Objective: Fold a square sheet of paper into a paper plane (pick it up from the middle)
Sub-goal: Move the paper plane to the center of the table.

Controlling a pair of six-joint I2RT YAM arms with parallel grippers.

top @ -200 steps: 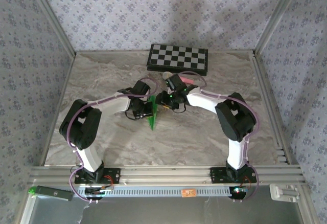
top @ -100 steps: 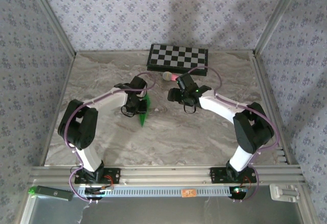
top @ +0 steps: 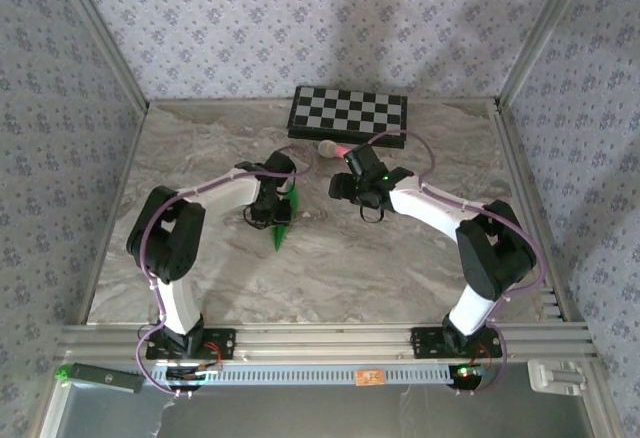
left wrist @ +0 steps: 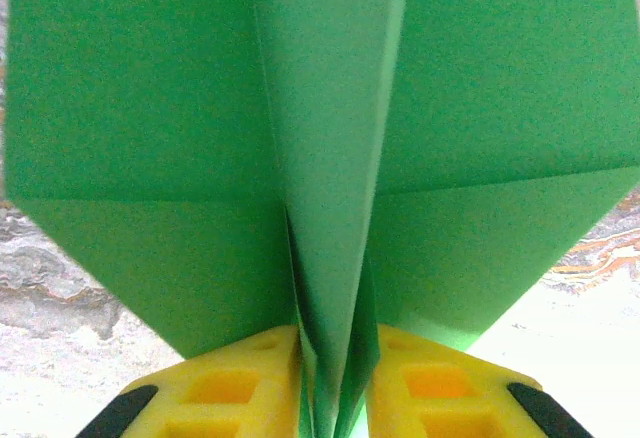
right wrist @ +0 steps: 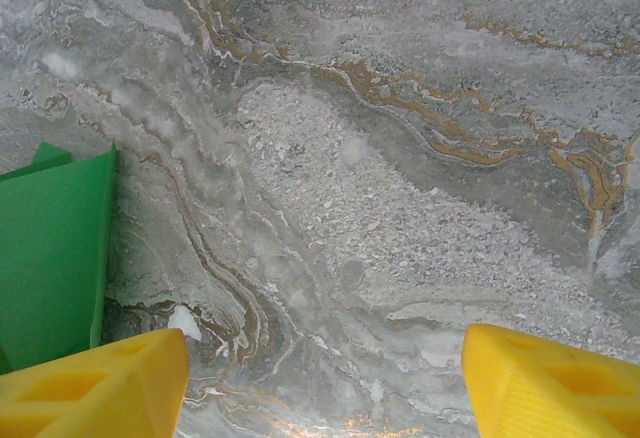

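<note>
The sheet is folded into a bright green paper plane [top: 284, 226], a slim dart with its tip toward the near edge, at the middle of the table. My left gripper [top: 277, 205] is shut on it from the left. In the left wrist view the plane's [left wrist: 180, 108] folded keel stands between my left gripper's [left wrist: 335, 363] yellow fingers [left wrist: 240, 383], its layers splayed across the narrow gap and its wings spread above. My right gripper [top: 342, 186] hovers to the plane's right, apart from it. It [right wrist: 325, 388] is open over bare marble, with a green edge of the plane [right wrist: 50, 248] at the left.
A black-and-white checkered board [top: 348, 115] lies at the back of the table [top: 200, 278]. A pink-handled microphone [top: 335, 148] rests just in front of it, close behind my right wrist. Patterned walls and metal rails enclose the table.
My right gripper has let go of the plane, opened and drawn back to the right. My left arm has carried the plane a little to the left.
</note>
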